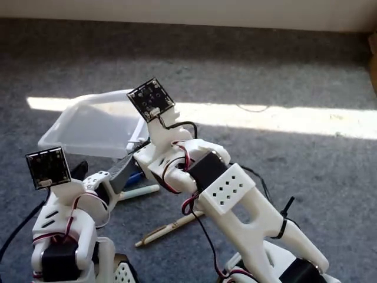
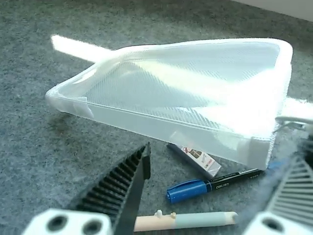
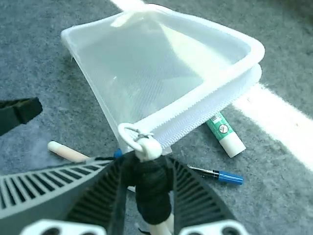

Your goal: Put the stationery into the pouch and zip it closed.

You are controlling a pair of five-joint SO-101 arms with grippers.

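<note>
We see the translucent pouch (image 3: pixel 161 63) held up off the grey carpet (image 1: pixel 283 71) by its near corner, just in front of both arms, with a strip of sunlight (image 1: pixel 294 121) running across the floor behind it. The right gripper (image 3: pixel 146 164) sits at the pouch's near corner, its jaws pressed together on the zipper pull (image 3: pixel 145 147), a white ring and slider with a dark tab pinched between the ribbed fingers. How far the zip is drawn along the pouch's edge we cannot tell.

The left gripper (image 2: pixel 222 161) hovers low beside the pouch with its jaws spread wide and nothing between them.

All the stationery we can make out lies outside the pouch, on the carpet along its near edge. A glue stick (image 3: pixel 225 134) (green and white) lies beside the pouch's side, one end tucked just under the edge. A blue marker (image 2: pixel 210 186) lies close beside it, apart from the pouch. A pale pen (image 2: pixel 186 221) lies nearest the left gripper, just past the marker. From the high view we also find a tan pen (image 1: pixel 171 229) farther from the pouch, on the carpet beneath the right arm
</note>
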